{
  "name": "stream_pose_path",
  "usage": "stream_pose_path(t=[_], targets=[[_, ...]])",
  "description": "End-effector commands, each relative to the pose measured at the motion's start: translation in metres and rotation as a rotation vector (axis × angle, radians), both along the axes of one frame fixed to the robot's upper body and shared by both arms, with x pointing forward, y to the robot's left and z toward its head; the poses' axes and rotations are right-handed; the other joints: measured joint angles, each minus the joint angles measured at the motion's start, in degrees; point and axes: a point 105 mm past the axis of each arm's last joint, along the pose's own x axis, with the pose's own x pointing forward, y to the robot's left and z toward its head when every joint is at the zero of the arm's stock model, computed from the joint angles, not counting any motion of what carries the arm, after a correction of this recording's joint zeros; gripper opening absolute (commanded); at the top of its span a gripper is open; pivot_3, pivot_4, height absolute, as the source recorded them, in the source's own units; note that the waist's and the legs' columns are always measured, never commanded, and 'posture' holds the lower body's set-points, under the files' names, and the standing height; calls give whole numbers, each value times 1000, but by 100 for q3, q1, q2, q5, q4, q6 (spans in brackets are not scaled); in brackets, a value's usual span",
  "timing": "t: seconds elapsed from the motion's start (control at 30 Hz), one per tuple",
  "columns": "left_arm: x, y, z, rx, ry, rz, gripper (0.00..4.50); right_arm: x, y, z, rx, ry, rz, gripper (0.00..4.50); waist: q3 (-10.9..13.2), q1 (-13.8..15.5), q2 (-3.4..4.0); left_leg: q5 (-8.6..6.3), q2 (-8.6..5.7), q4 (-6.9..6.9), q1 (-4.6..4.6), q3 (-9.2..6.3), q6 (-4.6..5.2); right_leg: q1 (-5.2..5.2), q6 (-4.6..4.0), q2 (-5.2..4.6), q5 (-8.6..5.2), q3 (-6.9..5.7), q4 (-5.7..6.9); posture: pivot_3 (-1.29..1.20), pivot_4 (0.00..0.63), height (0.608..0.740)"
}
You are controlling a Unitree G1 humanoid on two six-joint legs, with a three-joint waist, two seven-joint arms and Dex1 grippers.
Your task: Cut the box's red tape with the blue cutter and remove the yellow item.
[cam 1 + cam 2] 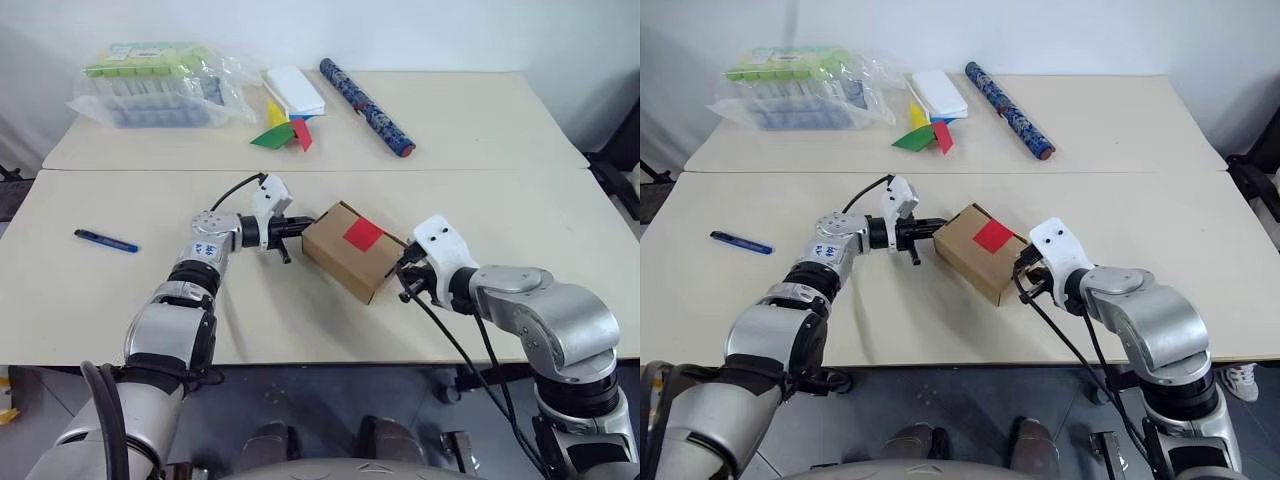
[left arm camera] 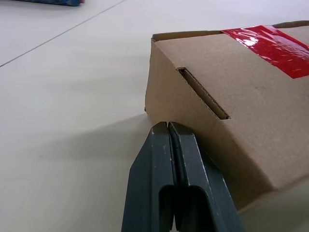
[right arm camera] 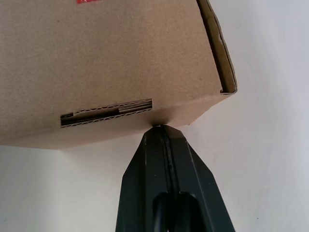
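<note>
Now the left gripper (image 1: 296, 224) and right gripper (image 3: 159, 129) touch opposite ends of the box (image 1: 350, 250), jaws pressed together. The blue cutter (image 1: 105, 241) lies well apart from the box.

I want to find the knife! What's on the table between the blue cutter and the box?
Only the left gripper, shut, at the box; otherwise bare table from the blue cutter, seen from the head views.

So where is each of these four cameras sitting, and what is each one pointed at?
Left and right eye views: on the head, looking down over both arms at the box, the blue cutter far left on the table.
Left wrist view: on the left arm, along its shut left claw at a box end.
Right wrist view: on the right arm, along its shut right claw at the opposite end.
All share the box; three show its red tape.
</note>
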Motion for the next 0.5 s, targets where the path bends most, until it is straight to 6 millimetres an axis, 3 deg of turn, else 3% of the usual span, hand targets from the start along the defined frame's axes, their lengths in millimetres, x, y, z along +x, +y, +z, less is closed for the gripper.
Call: stream_pose_path(t=[0.03,0.33,0.5], targets=[[-12,-14,-4,28,1,-114,42,-12,14,6,2,-10,105,0,0,3,0,0,0,0,0,-1,0,0,0,0,0,0,0,0,150,740],[-16,-14,-9,42,13,-128,42,-15,11,2,-32,2,129,0,-1,6,-3,0,0,0,1,-5,0,1,0,0,0,0,0,0,150,740],[-6,4,1,44,-10,-46,42,-14,-12,7,-112,-63,137,0,4,21,-11,-1,-5,0,-2,-4,2,2,1,-3,0,-1,0,0,150,740]])
